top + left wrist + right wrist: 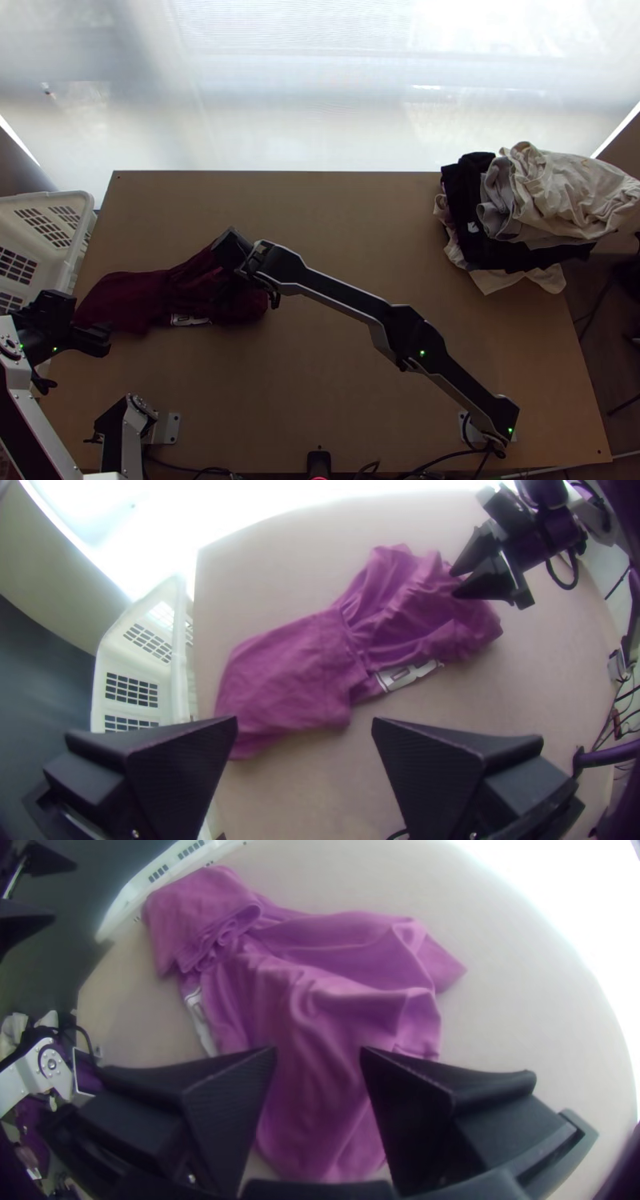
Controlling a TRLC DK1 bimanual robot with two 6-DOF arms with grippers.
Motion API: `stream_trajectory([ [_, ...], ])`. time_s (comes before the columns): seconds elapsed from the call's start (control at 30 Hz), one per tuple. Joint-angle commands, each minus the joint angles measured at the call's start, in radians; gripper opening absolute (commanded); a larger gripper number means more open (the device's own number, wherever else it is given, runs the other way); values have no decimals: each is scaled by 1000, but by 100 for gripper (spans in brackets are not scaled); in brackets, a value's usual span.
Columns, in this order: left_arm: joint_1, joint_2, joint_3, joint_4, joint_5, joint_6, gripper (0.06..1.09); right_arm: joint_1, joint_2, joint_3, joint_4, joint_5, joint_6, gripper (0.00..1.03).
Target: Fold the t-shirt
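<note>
T-shirt (128, 298) lies bunched on the table (344, 208) near the basket (179, 673). The left gripper (305, 727) and right gripper (319, 1052) have fingers wide apart, empty. Pinching too many layers could make lumps.

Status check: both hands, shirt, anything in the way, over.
Left hand open; right hand open, above t-shirt. T-shirt wrinkled, bunched toward its right end, not neatly folded. Clothes pile off at far right corner.
</note>
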Motion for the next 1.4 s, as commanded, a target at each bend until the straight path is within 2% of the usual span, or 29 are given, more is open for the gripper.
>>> stream_trajectory([
  [0.0, 25, -4, -17, 6, 0, 19, 103, -6, 35, 1, 18, -2, 2, 52],
  [0.13, 34, -6, -28, 8, -2, 30, 103, -6, 42, -22, 18, -10, 5, 52],
  [0.17, 41, -6, -29, 8, 0, 38, 103, -6, 42, -24, 18, -10, 5, 50],
  [0.23, 54, -6, -32, 14, 0, 44, 104, -6, 42, -24, 22, -13, 3, 34],
  [0.33, 56, -7, -43, 15, 0, 50, 104, -4, 50, -39, 22, -45, 3, 30],
  [0.47, 57, -7, -43, 31, 0, 47, 103, -3, 12, -79, 22, -65, -15, 3],
  [0.63, 39, -1, -64, 40, 3, 29, 104, -32, -143, -220, 22, -68, -18, 3],
  [0.9, -52, 8, -58, 95, 3, -24, 104, -101, -527, -558, 13, -140, -41, 3],
  [1.0, -90, 7, -58, 95, 3, -48, 104, -134, -659, -674, -53, -227, -100, 3],
  [1.07, -136, 2, -60, 95, 1, -74, 104, -150, -746, -749, -136, -234, -170, 3],
  [1.13, -199, 1, -60, 97, 1, -110, 104, -179, -847, -849, -172, -232, -209, 3],
  [1.23, -326, 1, -72, 138, -19, -194, 104, -236, -992, -1001, -185, -234, -210, 3],
  [1.37, -559, 7, -104, 235, -131, -346, 104, -365, -1123, -1185, -235, -231, -247, 3],
])
